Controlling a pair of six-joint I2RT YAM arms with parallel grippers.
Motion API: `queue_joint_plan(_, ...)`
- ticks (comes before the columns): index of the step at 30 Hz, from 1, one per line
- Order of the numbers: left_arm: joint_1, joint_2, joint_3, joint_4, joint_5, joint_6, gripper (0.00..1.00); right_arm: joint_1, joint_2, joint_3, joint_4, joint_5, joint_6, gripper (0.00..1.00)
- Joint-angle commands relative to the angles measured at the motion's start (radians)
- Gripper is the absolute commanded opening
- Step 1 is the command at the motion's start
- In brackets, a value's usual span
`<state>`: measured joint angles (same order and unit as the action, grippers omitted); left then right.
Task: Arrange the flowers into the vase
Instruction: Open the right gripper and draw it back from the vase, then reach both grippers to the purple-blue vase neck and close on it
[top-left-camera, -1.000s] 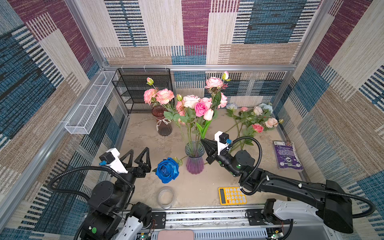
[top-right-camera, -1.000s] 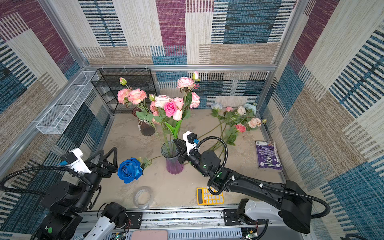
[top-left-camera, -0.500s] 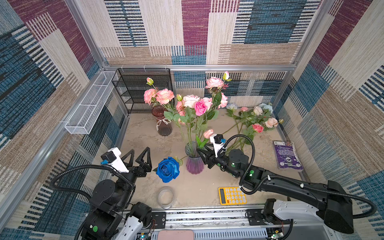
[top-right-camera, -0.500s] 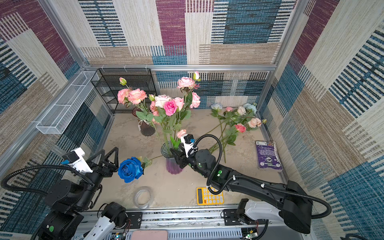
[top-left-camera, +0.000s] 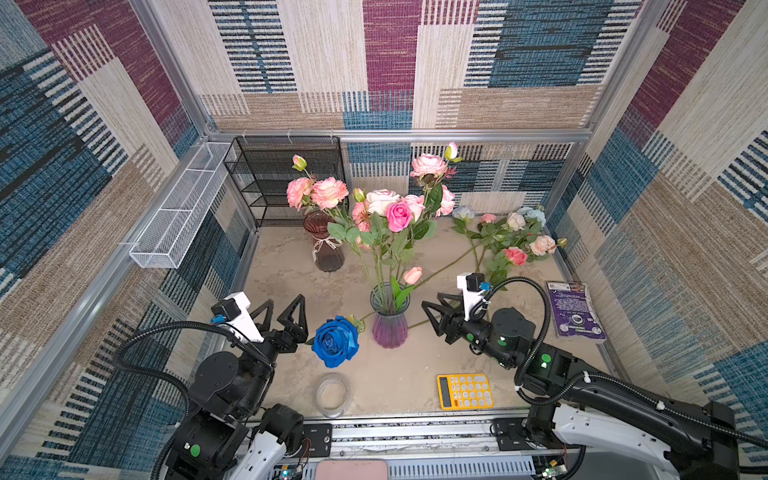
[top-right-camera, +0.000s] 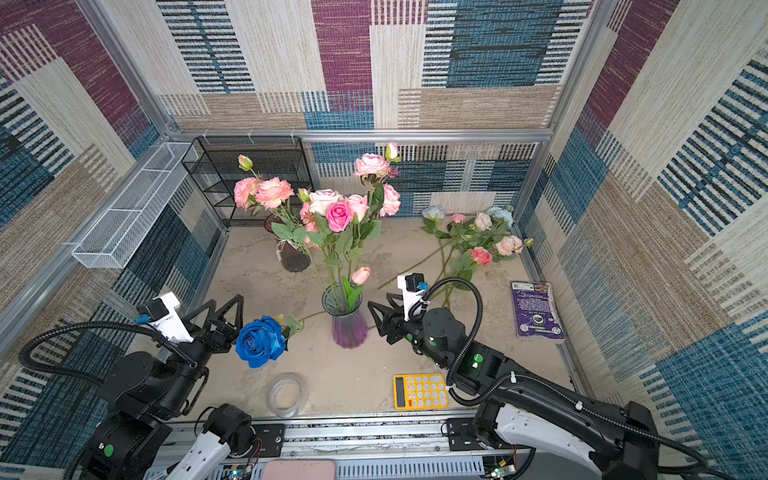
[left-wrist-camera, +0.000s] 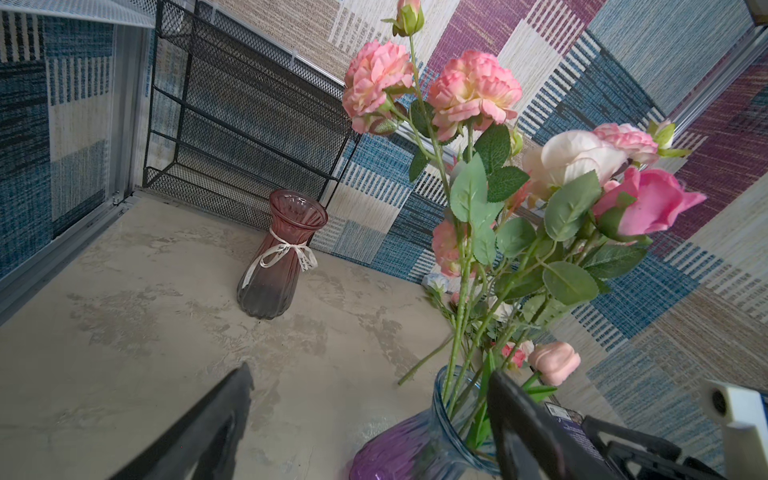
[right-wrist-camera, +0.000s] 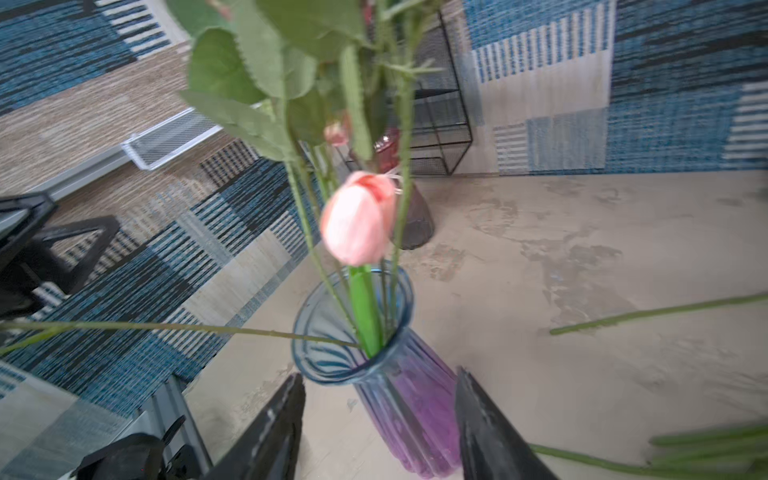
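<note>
Mottled beige table, patterned walls. Centre vase holds roses, pink bud low at rim. My right gripper beside vase, jaws apart, empty; left gripper wide open, empty, by blue rose. I'd back right straight off without nudging vase; loose flowers wait far right.

Patchwork woven walls of blue, maroon and beige are enclosing a mottled beige counter; a black wire-mesh rack is standing in its far left corner.

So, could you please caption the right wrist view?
Open right gripper facing ribbed purple glass vase holding peach flower bud.
</note>
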<state>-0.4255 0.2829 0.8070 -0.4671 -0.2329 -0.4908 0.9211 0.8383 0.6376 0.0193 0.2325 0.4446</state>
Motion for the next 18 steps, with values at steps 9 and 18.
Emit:
queue_joint_plan(9,0.002,0.043,-0.017,-0.075,-0.005,-0.064,0.89,-0.483,0.184,-0.035,-0.175,-0.242,0.223,0.55)
queue_joint_plan(18,0.004,0.174,-0.115,-0.031,0.178,-0.172,0.80,-0.513,0.372,-0.041,0.006,-0.437,0.236,0.57)
